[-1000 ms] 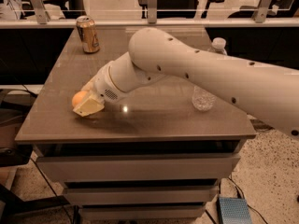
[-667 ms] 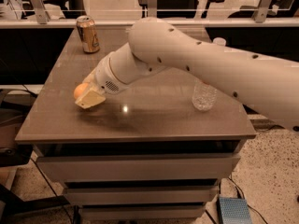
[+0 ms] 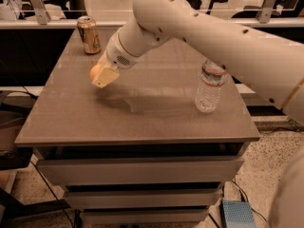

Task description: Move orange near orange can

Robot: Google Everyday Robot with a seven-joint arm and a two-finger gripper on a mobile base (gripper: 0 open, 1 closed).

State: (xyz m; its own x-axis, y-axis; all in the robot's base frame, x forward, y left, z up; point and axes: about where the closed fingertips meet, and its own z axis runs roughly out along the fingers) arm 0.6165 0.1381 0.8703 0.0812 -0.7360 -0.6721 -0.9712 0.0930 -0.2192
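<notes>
From my seat I see the arm (image 3: 204,30) enter at the right edge and sweep across the top of the view as one thick cream tube. It bends at a rounded elbow near the top centre, then slopes down and to the left. The wrist section narrows, with a small speaker-like grille on its underside, and ends in the hand (image 3: 103,75), which points down and left toward the bench (image 3: 142,122).

The hand is clamped on the orange (image 3: 94,71). One flat cream finger (image 3: 107,77) lies across the fruit's near side, so only its left part shows past the finger. I can't see the other finger; it is hidden behind the fruit and the wrist. The hand and fruit are over the left half of the bench, toward the back, with a soft shadow on the surface just below and to the right. The fruit hangs just above the top.

The orange can (image 3: 89,34) stands upright at the back left corner of the bench, near the orange but apart from it, behind and slightly to its left. A clear water bottle (image 3: 209,87) stands upright on the right side, well apart from both and under the arm's forearm.
</notes>
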